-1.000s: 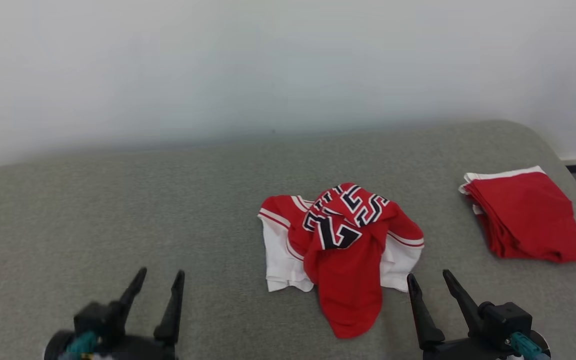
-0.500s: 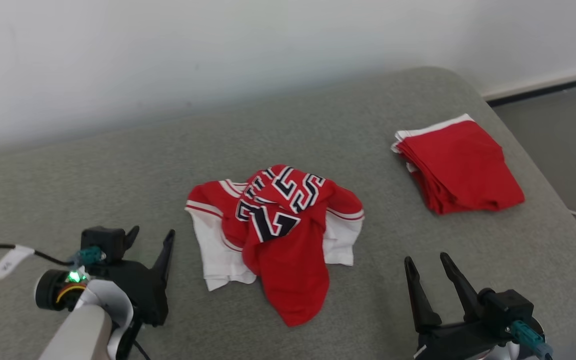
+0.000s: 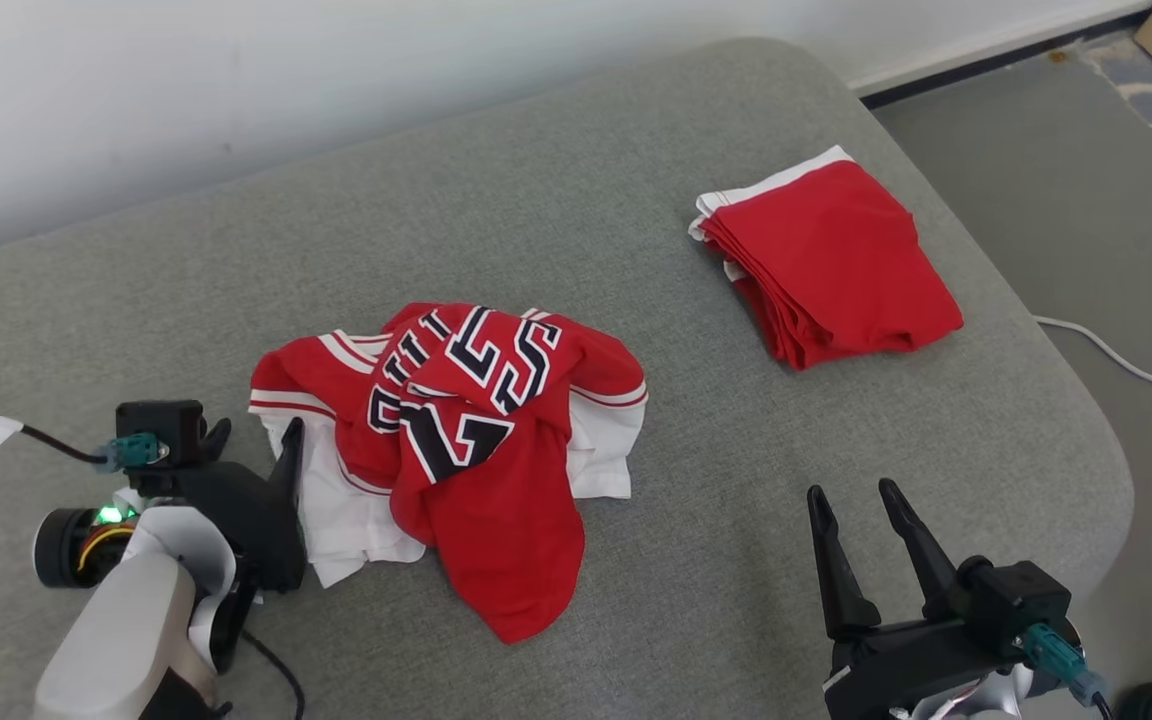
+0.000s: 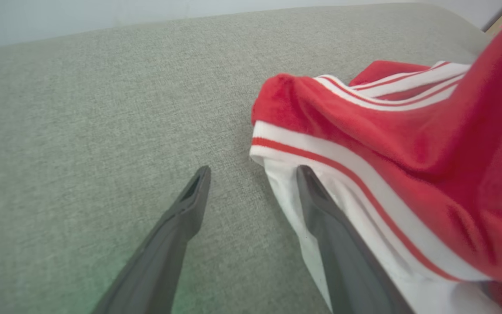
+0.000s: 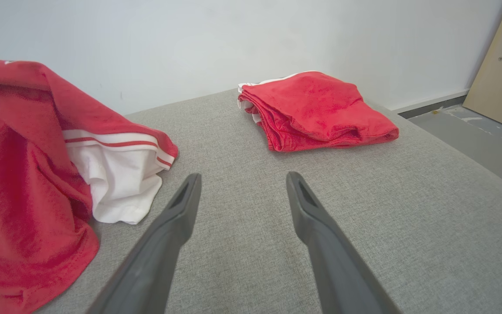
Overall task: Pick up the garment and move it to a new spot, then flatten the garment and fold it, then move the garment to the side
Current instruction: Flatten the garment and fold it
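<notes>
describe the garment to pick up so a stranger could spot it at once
On the grey cushioned surface, look near the middle, beside the left gripper. The crumpled jersey lies there in a heap; its black lettering and rumpled shape set it apart from the neatly folded red garment to the right.

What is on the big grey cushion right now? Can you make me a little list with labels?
surface: grey cushion
middle: crumpled red and white jersey, not flattened yet
right side: folded red garment, lying apart from the jersey
left gripper: open, at the jersey's white edge, nothing held
right gripper: open, over bare cushion, nothing held
</notes>
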Available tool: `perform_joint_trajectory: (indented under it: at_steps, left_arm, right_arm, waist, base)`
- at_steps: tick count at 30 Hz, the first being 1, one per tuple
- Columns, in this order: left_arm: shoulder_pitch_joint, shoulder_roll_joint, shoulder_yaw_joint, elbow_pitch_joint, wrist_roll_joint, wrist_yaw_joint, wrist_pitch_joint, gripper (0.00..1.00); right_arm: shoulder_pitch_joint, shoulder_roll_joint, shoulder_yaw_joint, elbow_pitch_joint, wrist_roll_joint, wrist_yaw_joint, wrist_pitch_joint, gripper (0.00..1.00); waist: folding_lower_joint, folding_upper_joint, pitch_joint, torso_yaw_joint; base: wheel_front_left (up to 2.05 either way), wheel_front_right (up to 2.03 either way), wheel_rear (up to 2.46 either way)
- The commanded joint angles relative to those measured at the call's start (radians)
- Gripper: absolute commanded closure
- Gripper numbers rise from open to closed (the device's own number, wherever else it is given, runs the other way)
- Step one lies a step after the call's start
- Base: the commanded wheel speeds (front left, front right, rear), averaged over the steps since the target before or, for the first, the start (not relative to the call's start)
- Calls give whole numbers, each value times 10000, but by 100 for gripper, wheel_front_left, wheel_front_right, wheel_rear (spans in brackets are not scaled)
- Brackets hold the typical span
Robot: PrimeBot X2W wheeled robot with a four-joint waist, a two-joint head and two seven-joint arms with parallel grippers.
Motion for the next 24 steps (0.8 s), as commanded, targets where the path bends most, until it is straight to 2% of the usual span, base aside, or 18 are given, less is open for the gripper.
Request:
perform_joint_trajectory:
  at_steps: [1,3,4,5,6,7,16,24]
  left_arm:
    - [-176,-33,-36,94,-89,-21,-39,0]
    - [-281,-50,-146,264,-35,-63,-20,0]
    - [-342,-62,-187,365,2,-47,11,28]
    - [-419,-94,-213,407,20,-40,-44,80]
    - [-419,-94,-213,407,20,-40,-44,80]
    - [-469,-150,-184,427,-45,-50,-131,100]
    - [-1335,-326,-195,-413,266,-68,-2303,100]
    - [-2277,-729,-396,-2262,646,-94,-2728,100]
  right_arm:
    - [-61,5,37,25,50,-19,-68,0]
    - [-124,3,64,67,69,-21,-93,0]
    - [-161,3,82,89,75,-19,-108,0]
    - [-185,5,103,120,81,-21,-126,0]
    - [-185,5,103,120,81,-21,-126,0]
    - [-204,5,117,144,89,-21,-129,0]
    - [-164,2,40,235,-61,-21,-131,0]
    - [23,0,102,249,-187,-21,30,0]
  waist:
    - [-1,-1,163,-140]
    - [-1,-1,189,-130]
    - [-1,-1,194,-121]
    - [-1,-1,199,-110]
    - [-1,-1,199,-110]
    - [-1,-1,195,-98]
    - [-1,-1,-114,263]
    - [-1,-1,-754,680]
  base:
    - [0,0,0]
    - [0,0,0]
    - [0,0,0]
    - [0,0,0]
    - [0,0,0]
    - [0,0,0]
    - [0,0,0]
    - [0,0,0]
